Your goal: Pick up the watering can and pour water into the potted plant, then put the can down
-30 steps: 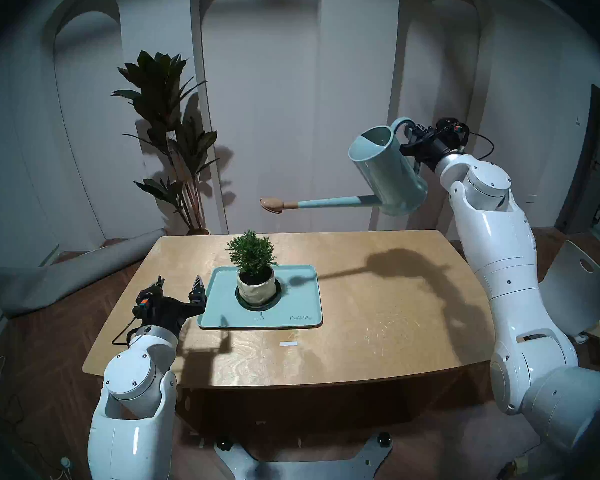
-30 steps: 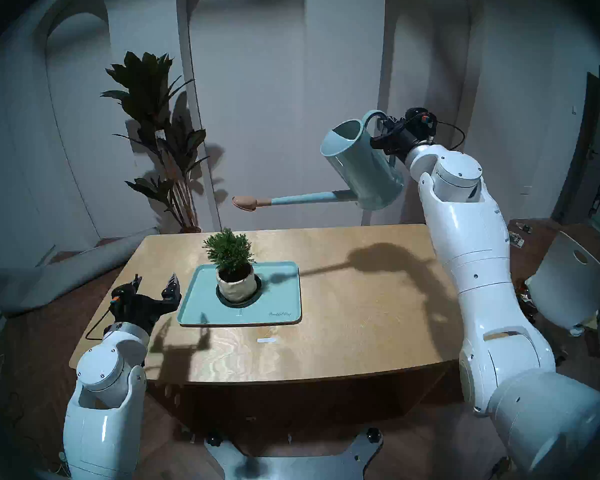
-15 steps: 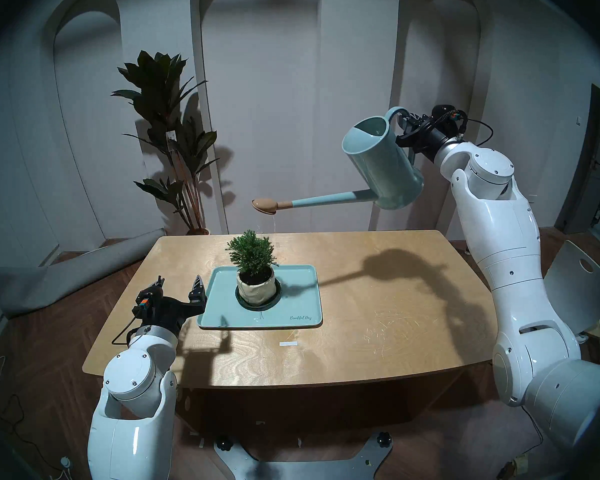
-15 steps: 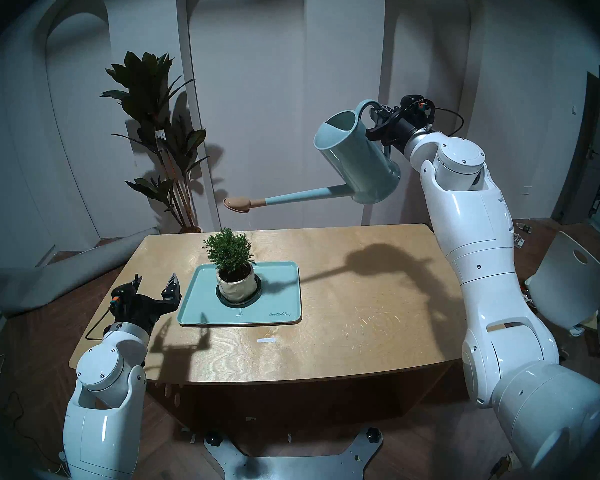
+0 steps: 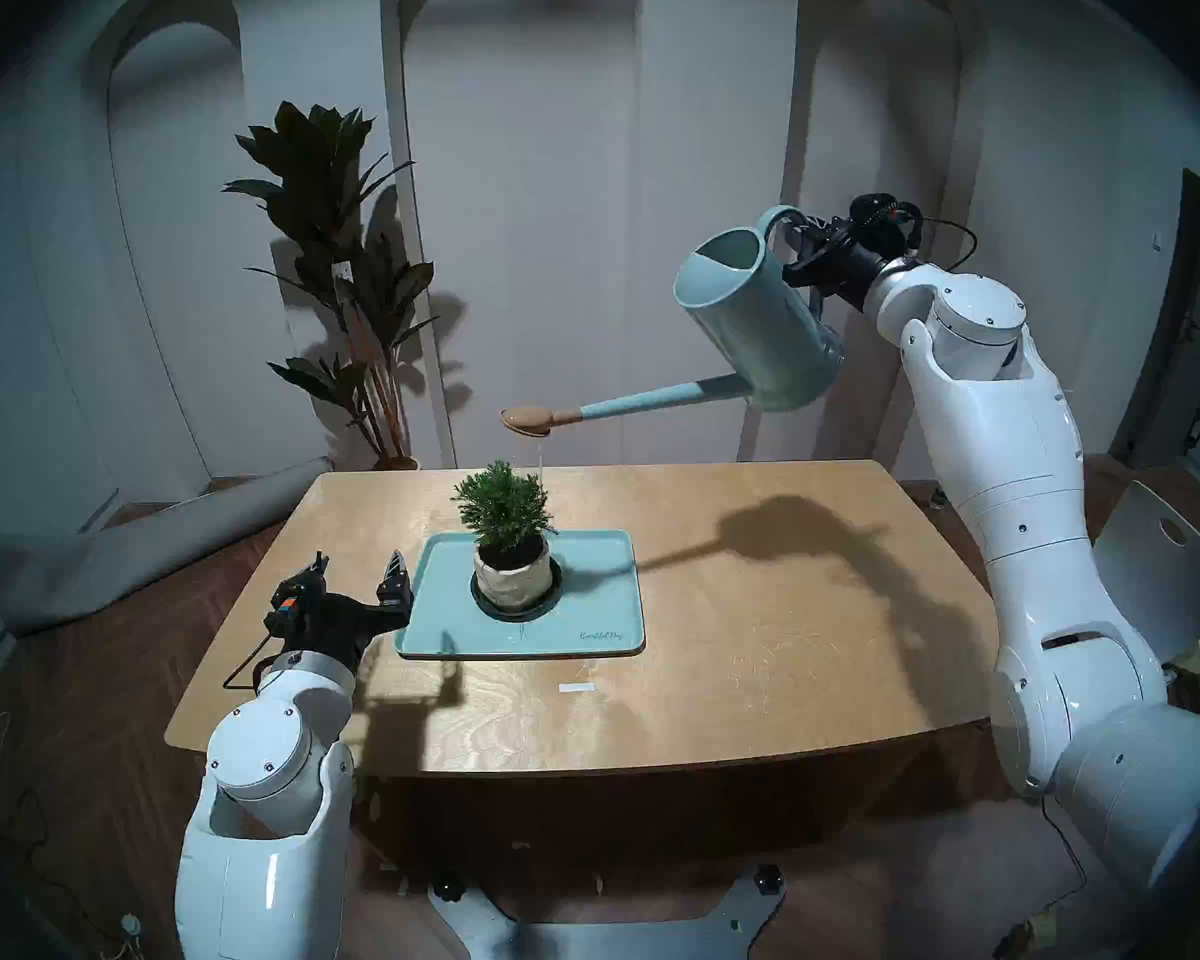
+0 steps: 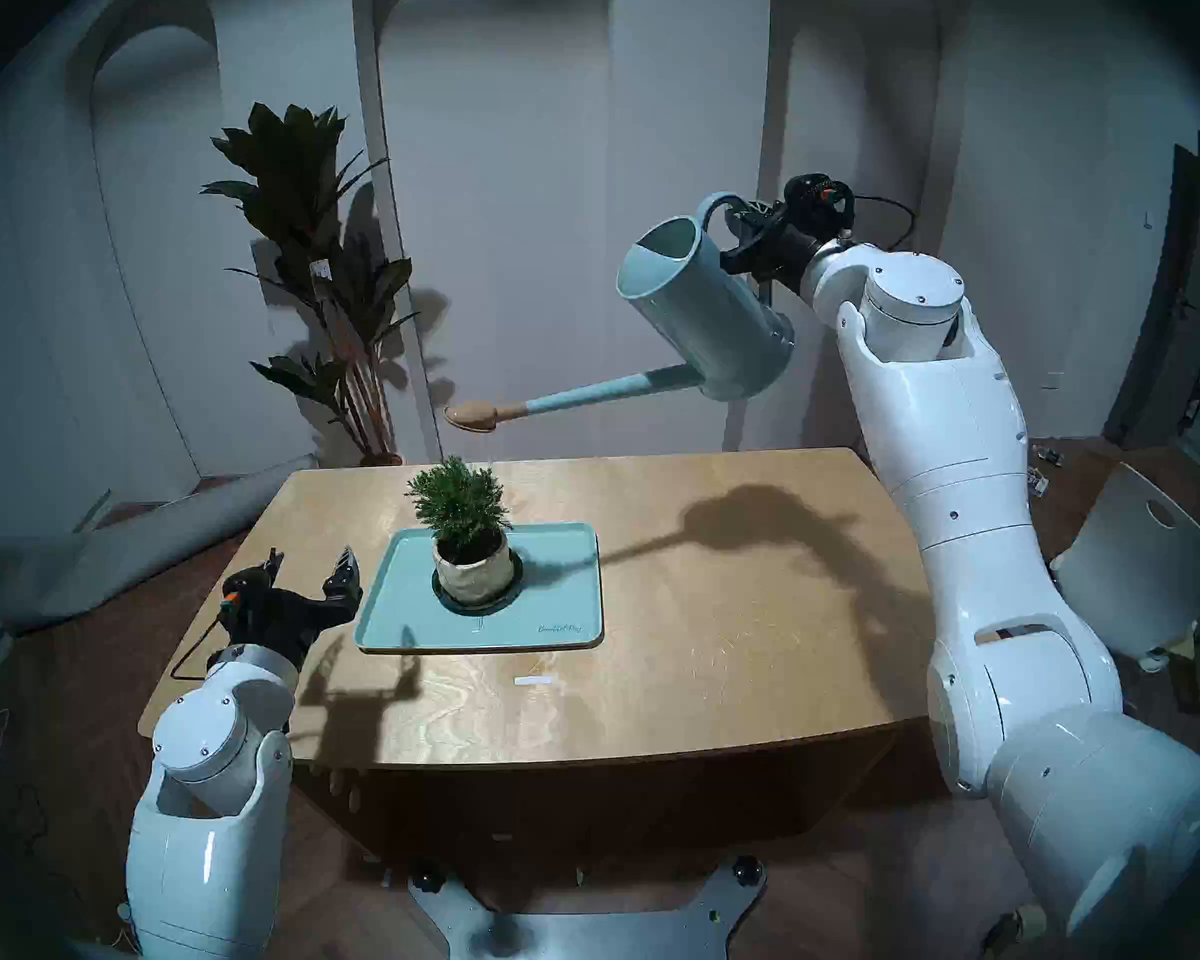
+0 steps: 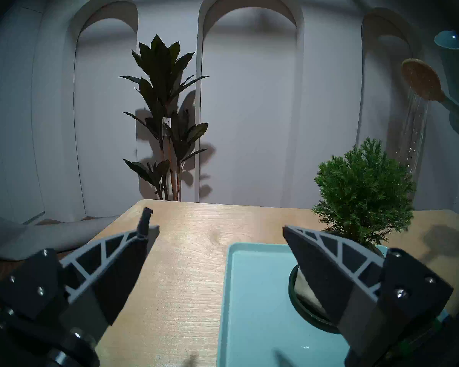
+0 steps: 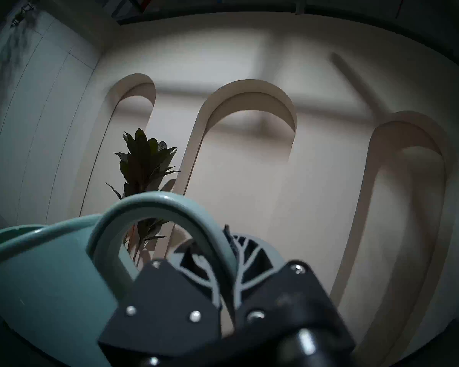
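My right gripper (image 5: 801, 245) is shut on the loop handle of the pale teal watering can (image 5: 756, 321), held high over the table's right side and tilted spout-down. Its tan rose head (image 5: 526, 420) hangs above the small conifer potted plant (image 5: 505, 515), and a thin stream of water falls past the shrub's right side, clear in the left wrist view (image 7: 415, 136). The plant's cream pot (image 5: 512, 577) stands in a black saucer on a teal tray (image 5: 597, 591). My left gripper (image 5: 358, 567) is open and empty, just left of the tray. The right wrist view shows the handle (image 8: 170, 207) between my fingers.
The wooden table (image 5: 756, 661) carries the tray and a small white label (image 5: 576, 688) near its front. A tall broad-leaved floor plant (image 5: 334, 245) stands behind the table at the left. A grey rolled mat (image 5: 133, 557) lies on the floor left; a white chair (image 5: 1158, 564) stands right.
My right arm has raised and tilted the can further, the rose head has dropped and shifted left over the plant, and drips have become a steady stream. The left arm has not moved.
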